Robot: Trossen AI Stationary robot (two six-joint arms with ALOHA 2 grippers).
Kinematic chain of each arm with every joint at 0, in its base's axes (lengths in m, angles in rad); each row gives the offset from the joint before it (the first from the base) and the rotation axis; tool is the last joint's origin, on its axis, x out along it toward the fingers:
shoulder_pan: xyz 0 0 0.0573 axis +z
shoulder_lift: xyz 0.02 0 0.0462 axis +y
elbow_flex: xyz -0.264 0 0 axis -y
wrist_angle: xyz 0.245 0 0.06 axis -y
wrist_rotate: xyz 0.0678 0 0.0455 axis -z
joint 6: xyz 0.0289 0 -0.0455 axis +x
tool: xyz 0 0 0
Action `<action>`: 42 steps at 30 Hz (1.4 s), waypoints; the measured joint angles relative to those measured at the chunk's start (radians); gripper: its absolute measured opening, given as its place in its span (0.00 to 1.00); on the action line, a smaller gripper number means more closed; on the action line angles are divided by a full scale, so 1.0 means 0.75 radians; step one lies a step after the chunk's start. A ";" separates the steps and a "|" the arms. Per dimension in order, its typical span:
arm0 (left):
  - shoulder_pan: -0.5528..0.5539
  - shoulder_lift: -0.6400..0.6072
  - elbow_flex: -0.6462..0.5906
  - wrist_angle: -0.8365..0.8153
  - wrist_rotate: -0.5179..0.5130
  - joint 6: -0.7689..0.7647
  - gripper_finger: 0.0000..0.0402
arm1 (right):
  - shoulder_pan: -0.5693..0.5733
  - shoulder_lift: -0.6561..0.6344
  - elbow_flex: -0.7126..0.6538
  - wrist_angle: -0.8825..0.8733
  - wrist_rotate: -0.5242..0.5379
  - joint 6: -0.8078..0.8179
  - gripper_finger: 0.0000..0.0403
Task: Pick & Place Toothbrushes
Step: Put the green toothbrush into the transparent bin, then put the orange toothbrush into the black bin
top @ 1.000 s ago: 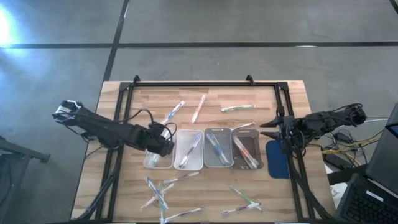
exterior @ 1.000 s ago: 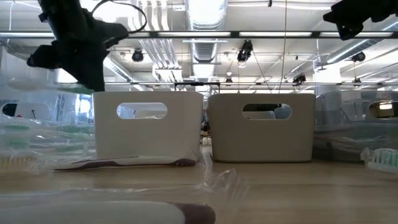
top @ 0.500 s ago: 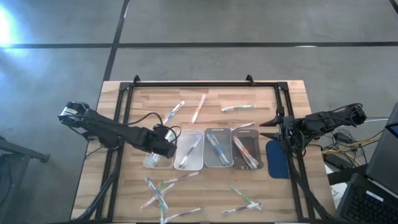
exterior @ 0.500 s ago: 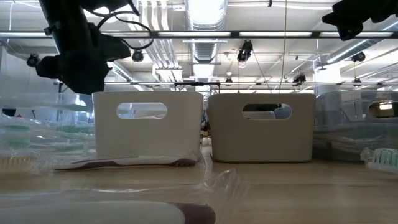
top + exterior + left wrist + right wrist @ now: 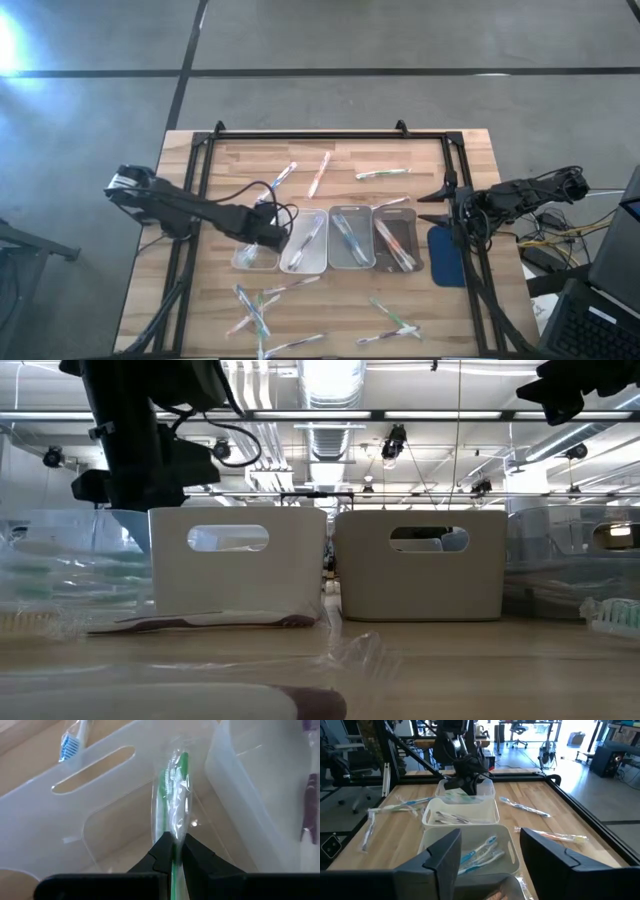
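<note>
Placement is the step in hand: your left gripper (image 5: 173,851) sits clamped on a green wrapped toothbrush (image 5: 172,795), held over the leftmost clear tray (image 5: 255,257), at about nine o'clock from the table's centre. Next, you lower and release it inside. Your right gripper (image 5: 490,852) waits at three o'clock, fingers apart, empty.

My wooden table (image 5: 330,300) carries four trays (image 5: 327,241) in a row mid-table, a blue pad (image 5: 446,256) beside them, and loose wrapped toothbrushes (image 5: 318,173) scattered front and back.
</note>
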 joint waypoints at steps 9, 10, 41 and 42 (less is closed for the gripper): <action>0.009 0.006 0.004 0.014 0.017 0.029 0.14 | 0.000 0.000 -0.001 0.000 0.000 0.000 0.52; 0.009 0.004 0.011 0.015 0.017 0.039 0.15 | 0.000 0.000 -0.001 0.000 0.000 0.000 0.52; -0.072 -0.008 0.392 -0.318 0.089 0.293 0.42 | 0.000 0.002 -0.010 0.000 0.000 0.000 0.31; -0.088 -0.008 0.401 -0.317 0.089 0.293 0.42 | 0.000 0.002 -0.010 0.000 0.001 0.000 0.30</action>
